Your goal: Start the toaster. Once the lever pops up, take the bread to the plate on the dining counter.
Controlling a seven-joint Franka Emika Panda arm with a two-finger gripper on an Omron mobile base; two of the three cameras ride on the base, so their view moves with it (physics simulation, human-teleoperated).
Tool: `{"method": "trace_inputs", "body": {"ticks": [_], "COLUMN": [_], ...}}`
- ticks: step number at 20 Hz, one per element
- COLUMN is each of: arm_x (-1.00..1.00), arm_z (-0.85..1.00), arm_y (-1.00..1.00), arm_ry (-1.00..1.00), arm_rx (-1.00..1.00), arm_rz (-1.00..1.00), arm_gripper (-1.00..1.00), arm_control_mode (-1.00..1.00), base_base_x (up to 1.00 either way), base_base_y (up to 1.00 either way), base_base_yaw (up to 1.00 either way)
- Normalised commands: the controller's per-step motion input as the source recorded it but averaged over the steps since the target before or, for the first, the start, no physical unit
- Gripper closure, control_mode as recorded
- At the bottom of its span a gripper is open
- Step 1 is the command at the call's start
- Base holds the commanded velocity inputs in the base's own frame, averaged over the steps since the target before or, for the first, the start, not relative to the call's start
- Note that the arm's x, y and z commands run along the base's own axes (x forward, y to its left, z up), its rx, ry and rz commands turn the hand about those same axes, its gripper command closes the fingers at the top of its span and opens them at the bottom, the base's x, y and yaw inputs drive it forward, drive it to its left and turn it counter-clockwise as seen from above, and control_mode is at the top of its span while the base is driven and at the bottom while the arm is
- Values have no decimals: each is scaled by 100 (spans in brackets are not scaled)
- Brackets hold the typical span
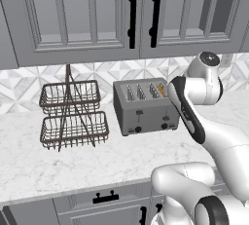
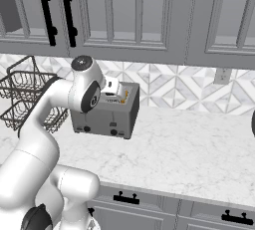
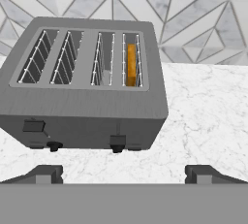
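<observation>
Left base view: arm link covers the back right corner of the toaster [image 1: 141, 107], so its rightmost slot is partly hidden. Bread [image 1: 161, 91] shows as a thin orange sliver beside the arm; the rest is out of sight.

Right base view: arm joint blocks the toaster's [image 2: 107, 112] top left; most slots cannot be seen. Rack [image 2: 25, 99] is cut by the left edge and partly behind the arm.

Hand view: bread [image 3: 131, 65] sits deep in the rightmost slot, only its narrow top edge visible. Lever [image 3: 117, 143] is small and dark; its slot is not resolved. Fingertips [image 3: 46, 174] cut off by the bottom band.
</observation>
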Motion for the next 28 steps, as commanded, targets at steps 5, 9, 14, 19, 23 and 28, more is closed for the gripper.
{"method": "trace_inputs", "body": {"ticks": [5,9,14,19,23,28], "arm_x": [0,0,0,0,0,-2], "arm_z": [0,0,0,0,0,0], "arm_y": [0,0,0,0,0,0], "arm_ry": [0,0,0,0,0,0], "arm_rx": [0,0,0,0,0,0], "arm_rz": [0,0,0,0,0,0], "arm_gripper": [-100,-100,-100,-100,-100,-100], "arm_control_mode": [-100,-100,-100,-100,-100,-100], "base_base_x": [0,0,0,0,0,0], "base_base_y": [0,0,0,0,0,0], "base_base_yaw": [0,0,0,0,0,0]}}
